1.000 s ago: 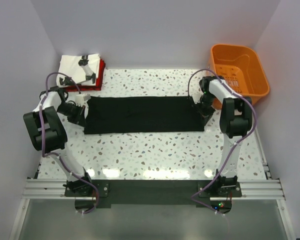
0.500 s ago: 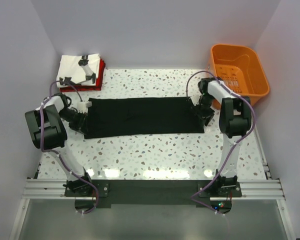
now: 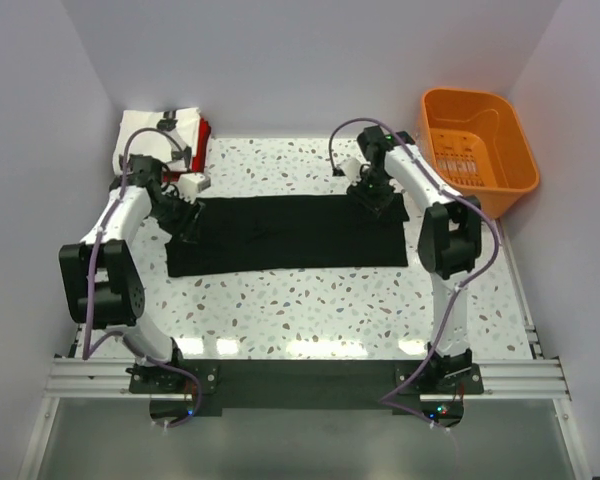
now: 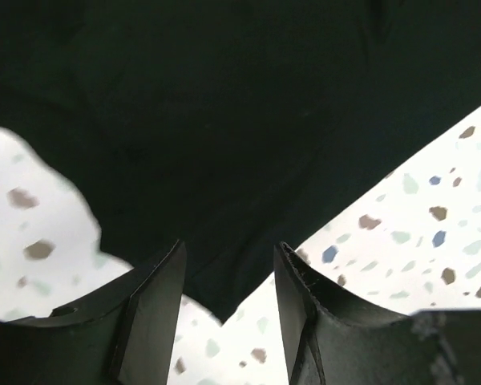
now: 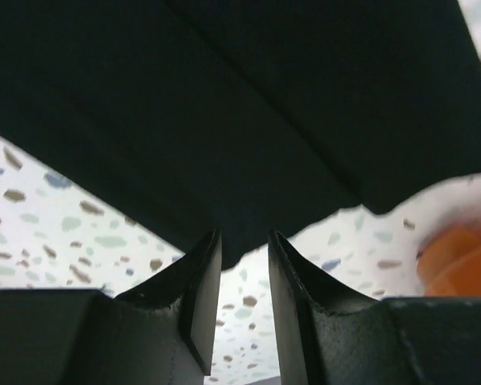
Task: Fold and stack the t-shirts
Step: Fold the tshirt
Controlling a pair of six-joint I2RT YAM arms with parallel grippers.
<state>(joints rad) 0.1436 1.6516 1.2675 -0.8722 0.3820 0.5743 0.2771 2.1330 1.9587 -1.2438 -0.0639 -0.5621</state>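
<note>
Black t-shirt (image 3: 290, 235) lies flat across the middle of the worktop (image 3: 310, 310), folded into a long band. I see the left jaws parted over its left end, holding nothing; my wrist view shows dark cloth beyond the fingers (image 4: 152, 297) and a bare gap between them. The right jaws stand slightly apart at the shirt's far edge, near its right end, also empty. Beyond the shirt's far-left corner the white t-shirt (image 3: 140, 128) sits on the red t-shirt (image 3: 203, 133). Off its far-right end stands the orange basket (image 3: 505, 185).
</note>
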